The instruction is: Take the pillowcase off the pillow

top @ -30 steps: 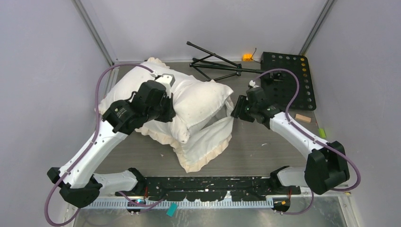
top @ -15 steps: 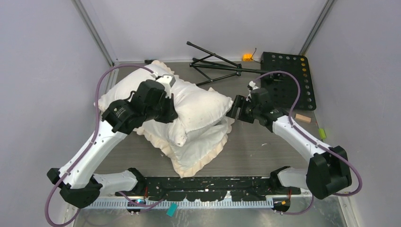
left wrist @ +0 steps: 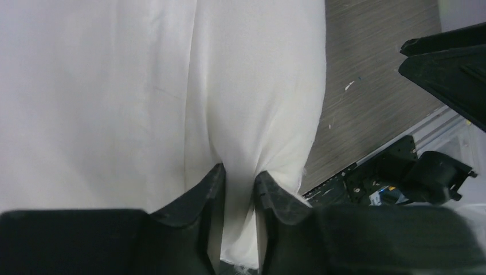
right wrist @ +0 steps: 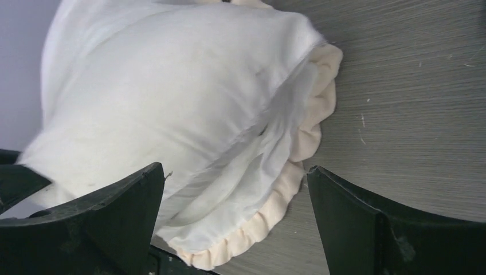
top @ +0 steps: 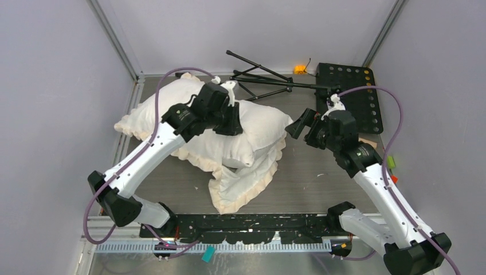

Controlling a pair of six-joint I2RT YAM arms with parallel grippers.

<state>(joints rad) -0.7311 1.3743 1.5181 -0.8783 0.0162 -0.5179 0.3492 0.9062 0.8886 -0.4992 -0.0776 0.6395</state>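
The pillow [top: 261, 123], plump and off-white, lies across the middle of the table. My left gripper [top: 232, 117] is on top of it, starting to open around a loose fold of its plain white fabric [left wrist: 239, 172]. Under and in front of the pillow, the pillowcase [top: 246, 180] shows its cream-white face and ruffled frill and still wraps the pillow's right end. My right gripper [top: 296, 123] hangs open just right of that end, touching nothing. In the right wrist view its jaws [right wrist: 234, 169] stand wide apart, with the pillow [right wrist: 160, 86] and the frill [right wrist: 269, 212] beyond them.
A black folded tripod [top: 258, 77] lies at the back. A black perforated plate [top: 355, 91] sits back right with a small orange part [top: 299, 69] beside it. A wooden block [top: 367, 143] and a green piece [top: 390, 161] lie at the right edge. Walls stand on three sides.
My left arm has carried the pinched pillow toward the back and right. My right gripper has opened wide and risen, off the fabric.
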